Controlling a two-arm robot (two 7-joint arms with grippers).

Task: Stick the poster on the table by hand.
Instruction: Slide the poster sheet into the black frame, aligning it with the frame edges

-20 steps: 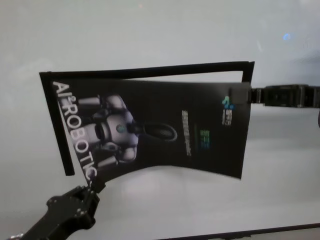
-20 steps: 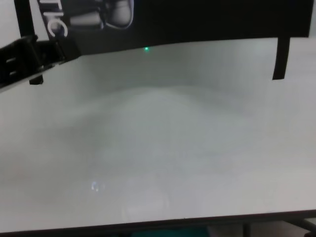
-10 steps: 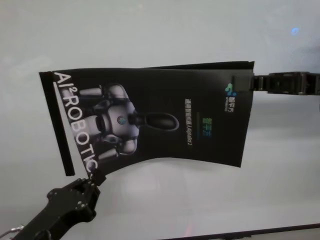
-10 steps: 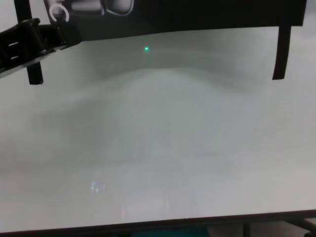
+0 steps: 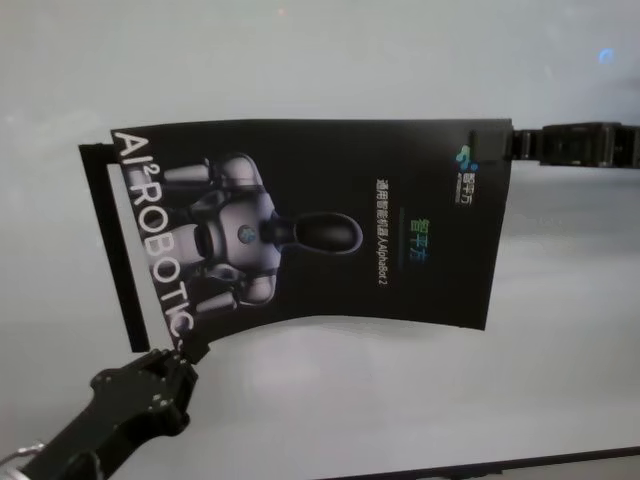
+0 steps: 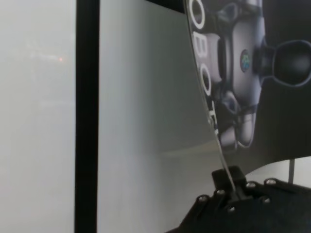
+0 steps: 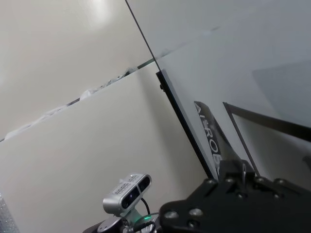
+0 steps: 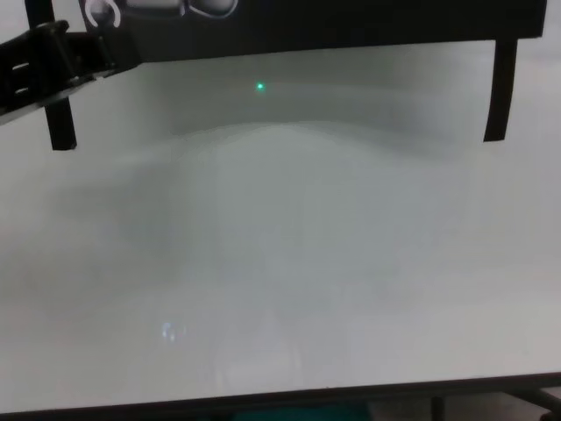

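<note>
A: Poster (image 5: 330,225) position first, where is it against the table (image 5: 330,410)?

B: Spread over the far side of the white top, held by two corners and sagging, so its near edge curves over the surface. A second ago the far edge hung well below the thin black strip along the far side; that gap is closed, and the sheet covers the strip.

A: And the grippers?

B: Left gripper (image 5: 185,352) is at the near left corner, fingers pinched on the sheet right by the "ROBOTIC" lettering. The left wrist view shows the sheet's edge rising out of the clamp (image 6: 232,180). Right gripper (image 5: 497,145) pinches the far right corner, and it sits farther back than it did a second ago.

A: Anything else laid down?

B: A narrow black strip (image 5: 118,250) lies along the left side, just beside the lettering, and another (image 8: 500,92) shows on the right in the chest view.
</note>
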